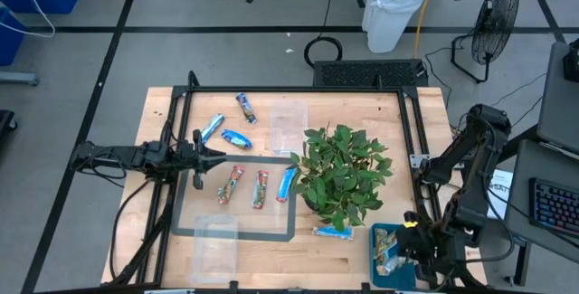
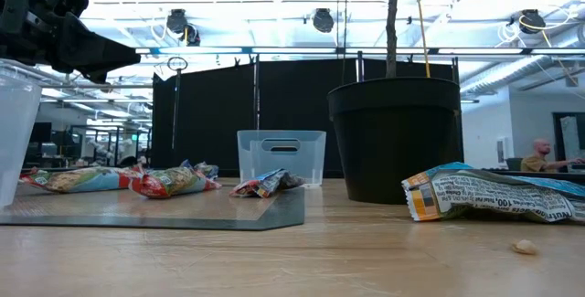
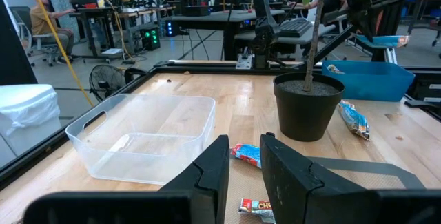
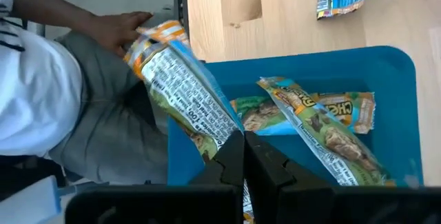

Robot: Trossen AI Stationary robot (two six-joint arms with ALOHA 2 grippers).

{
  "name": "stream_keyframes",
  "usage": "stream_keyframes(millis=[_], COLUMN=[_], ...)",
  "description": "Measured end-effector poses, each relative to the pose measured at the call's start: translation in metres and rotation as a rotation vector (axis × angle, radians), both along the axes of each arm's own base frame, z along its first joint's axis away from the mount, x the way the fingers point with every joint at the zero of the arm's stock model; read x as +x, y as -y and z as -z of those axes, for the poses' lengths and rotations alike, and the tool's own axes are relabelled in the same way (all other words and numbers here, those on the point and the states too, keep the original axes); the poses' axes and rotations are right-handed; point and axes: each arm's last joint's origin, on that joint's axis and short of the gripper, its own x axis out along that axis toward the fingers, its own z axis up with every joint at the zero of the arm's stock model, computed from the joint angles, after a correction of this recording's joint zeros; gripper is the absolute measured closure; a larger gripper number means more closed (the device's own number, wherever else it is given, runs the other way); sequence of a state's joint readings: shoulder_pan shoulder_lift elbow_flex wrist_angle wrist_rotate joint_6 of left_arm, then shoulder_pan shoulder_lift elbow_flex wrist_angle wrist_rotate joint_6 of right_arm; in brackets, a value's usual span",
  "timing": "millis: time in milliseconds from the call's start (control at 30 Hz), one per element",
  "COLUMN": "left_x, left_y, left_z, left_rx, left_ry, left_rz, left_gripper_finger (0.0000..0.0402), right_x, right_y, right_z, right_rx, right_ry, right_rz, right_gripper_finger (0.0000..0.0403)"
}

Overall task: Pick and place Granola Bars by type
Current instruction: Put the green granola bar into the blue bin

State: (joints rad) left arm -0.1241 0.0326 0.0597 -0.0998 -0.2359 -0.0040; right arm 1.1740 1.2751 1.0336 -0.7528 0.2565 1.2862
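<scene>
Several shiny blue bars lie flat around the grey mat (image 1: 185, 226): some (image 1: 237, 137) near its far edge, one (image 1: 287, 184) on it, one (image 1: 332, 232) near the teal tray. Two red-and-tan bars (image 1: 232, 184) (image 1: 260, 188) lie on the mat. Green-and-beige bars (image 4: 324, 131) lie in the teal tray (image 4: 396, 86). My left gripper (image 1: 204, 156) hovers open over the mat's left side, holding nothing. My right gripper (image 4: 242, 156) is over the tray, shut on a green-and-beige bar (image 4: 182, 89). My right gripper pinches a green-and-beige bar near its middle (image 4: 224, 138) between its two fingers, coming from above. The bar slants away from the fingers, one end (image 4: 148, 38) past the tray's rim. Whether its underside rests on the tray cannot be told.
A potted plant (image 1: 342, 172) stands right of the mat. One clear tub (image 1: 289, 127) sits toward the far edge, another (image 1: 215, 244) at the near left. A person's hand (image 4: 117, 25) is close to one end of the held bar, beside the table's near right corner.
</scene>
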Motion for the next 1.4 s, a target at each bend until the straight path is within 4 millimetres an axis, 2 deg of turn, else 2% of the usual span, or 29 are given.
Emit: stream_keyframes(millis=[400,733,1133,1400], left_x=[0.000,0.000,0.000,0.000], left_y=[0.000,0.000,0.000,0.000], left_z=[0.000,0.000,0.000,0.000], left_rx=[0.000,0.000,0.000,0.000], left_ry=[0.000,0.001,0.000,0.000], left_rz=[0.000,0.000,0.000,0.000], left_gripper_finger=[0.0314,0.0314,0.0314,0.0314], right_x=[-0.003,-0.004,-0.007,-0.007], right_y=[-0.001,0.002,0.010,0.008], right_z=[0.002,0.041,0.064,0.067], right_rx=[-0.009,0.045,0.030,0.066], right_ry=[0.012,0.003,-0.008,-0.010], right_rz=[-0.022,0.016,0.020,0.006], right_gripper_finger=[0.0403,0.0403,0.0403,0.0403])
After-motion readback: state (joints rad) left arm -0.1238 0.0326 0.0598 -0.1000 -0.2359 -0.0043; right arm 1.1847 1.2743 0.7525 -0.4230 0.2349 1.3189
